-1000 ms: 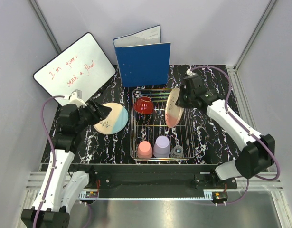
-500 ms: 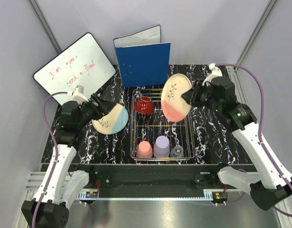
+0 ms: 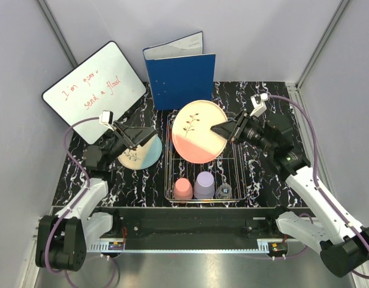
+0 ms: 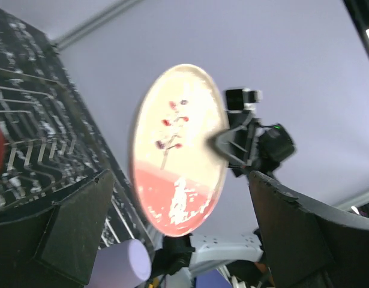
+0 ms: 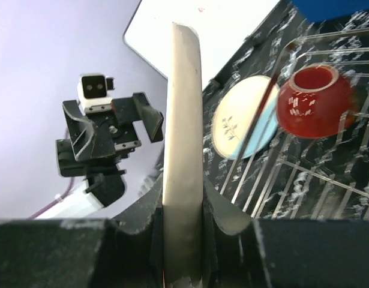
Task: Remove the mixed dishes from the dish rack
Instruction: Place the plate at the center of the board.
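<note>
Left of the dish rack (image 3: 237,174), pale blue plate (image 3: 138,157) lay flat on table (image 3: 112,180).
Left gripper (image 3: 145,137) hovered over it, fingers wide apart, empty. Right gripper (image 3: 219,128) clamped salmon plate (image 3: 196,135) by rim, tilted above dish rack; pink cup (image 3: 183,188), lavender cup (image 3: 204,185), glass (image 3: 224,191) sat at its near end.

Both arms reached inward, wrists raised.
Left gripper (image 3: 143,135) gaped wide, empty; right gripper (image 3: 215,128) pinched the salmon-pink plate (image 3: 196,135) by its rim.

You had salmon plate (image 3: 199,132) tilted over dish rack (image 3: 235,173), blue plate (image 3: 142,155) flat on table (image 3: 139,183); pink cup (image 3: 183,188), lavender cup (image 3: 204,184), glass (image 3: 224,191), red bowl (image 5: 316,99) inside.
</note>
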